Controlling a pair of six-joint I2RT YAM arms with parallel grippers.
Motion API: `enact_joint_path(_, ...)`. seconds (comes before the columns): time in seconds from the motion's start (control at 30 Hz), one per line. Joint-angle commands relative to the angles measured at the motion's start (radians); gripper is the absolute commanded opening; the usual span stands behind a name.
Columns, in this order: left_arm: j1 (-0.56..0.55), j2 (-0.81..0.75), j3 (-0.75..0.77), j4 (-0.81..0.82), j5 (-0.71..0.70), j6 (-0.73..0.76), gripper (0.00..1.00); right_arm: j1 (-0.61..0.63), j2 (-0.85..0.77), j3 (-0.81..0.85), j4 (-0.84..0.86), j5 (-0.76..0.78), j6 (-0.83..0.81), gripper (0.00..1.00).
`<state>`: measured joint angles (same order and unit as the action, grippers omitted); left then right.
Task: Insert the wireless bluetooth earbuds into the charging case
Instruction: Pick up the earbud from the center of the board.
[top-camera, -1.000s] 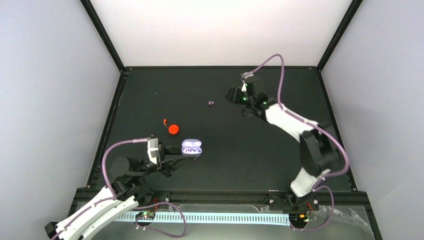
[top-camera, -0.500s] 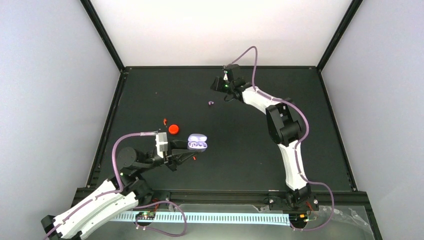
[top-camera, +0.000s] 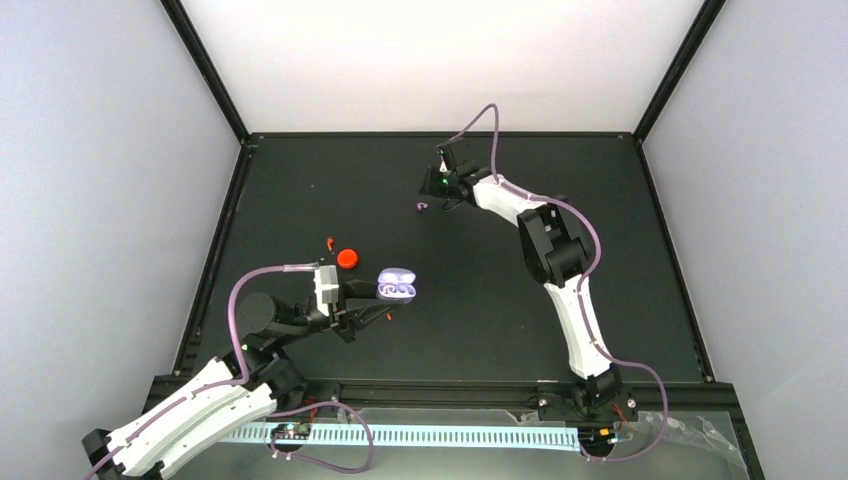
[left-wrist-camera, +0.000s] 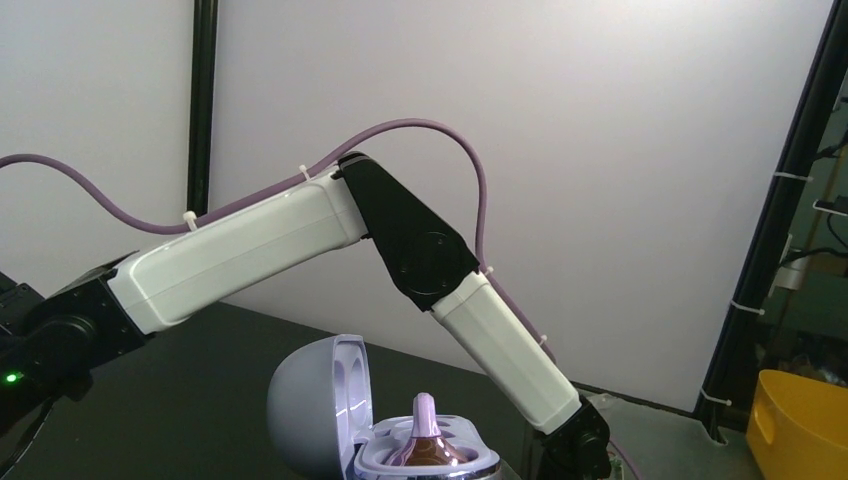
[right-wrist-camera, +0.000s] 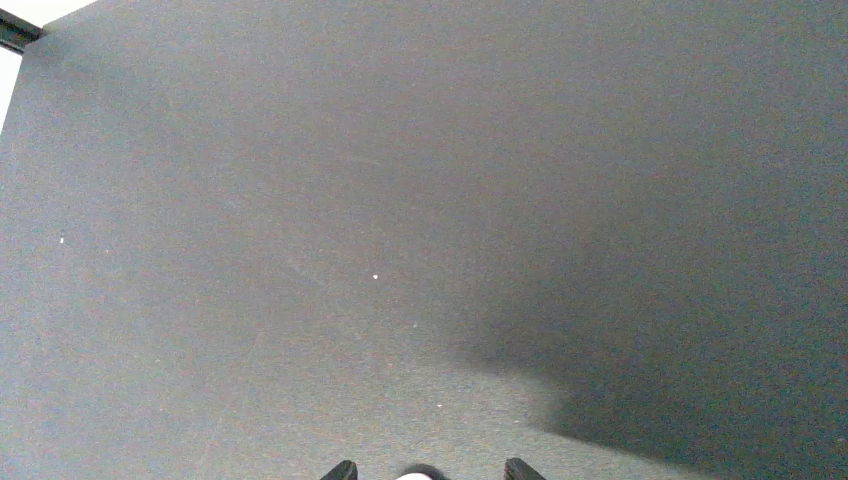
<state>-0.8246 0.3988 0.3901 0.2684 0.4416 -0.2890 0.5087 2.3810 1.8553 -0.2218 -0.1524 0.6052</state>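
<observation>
My left gripper (top-camera: 383, 298) is shut on the open lavender charging case (top-camera: 397, 284), holding it just above the mat at the front left. In the left wrist view the case's lid (left-wrist-camera: 318, 398) stands up and one lavender earbud (left-wrist-camera: 426, 438) sits in a socket; my own fingers do not show there. A loose lavender earbud (top-camera: 422, 207) lies mid-table at the back. My right gripper (top-camera: 428, 196) hovers right beside it. In the right wrist view its tips (right-wrist-camera: 430, 470) stand apart, with a small pale shape at the frame's bottom edge between them.
A red round case (top-camera: 347, 258) lies left of the lavender case, with a tiny red-orange earbud (top-camera: 329, 242) just beyond it. A small red bit (top-camera: 385, 316) shows under my left gripper. Black frame rails (top-camera: 215, 260) border the dark mat.
My right arm has swung left and dropped toward the loose lavender earbud, and its jaws have narrowed. My left gripper carried the case slightly right and back, then stayed still.
</observation>
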Motion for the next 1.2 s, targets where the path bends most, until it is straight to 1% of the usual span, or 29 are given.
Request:
enact_joint_path(0.0,0.005,-0.018,0.024,-0.013,0.003,0.01,0.02,0.015,0.027,0.047,-0.037,0.009,0.01,0.36)
enact_joint_path(0.27,0.005,-0.038,0.027,-0.041,-0.014,0.03,0.02,0.035,0.054,0.091,-0.136,0.066,-0.019,0.32)
enact_joint_path(0.6,0.005,-0.042,0.026,-0.035,-0.01,0.028,0.02,0.041,0.062,0.104,-0.173,0.071,-0.044,0.3)
enact_joint_path(0.8,0.005,-0.047,0.024,-0.034,-0.008,0.025,0.02,0.048,0.047,0.088,-0.186,0.071,-0.056,0.22)
enact_joint_path(1.17,0.005,-0.067,0.015,-0.036,0.001,0.018,0.02,0.072,-0.001,0.022,-0.212,0.105,-0.103,0.13)
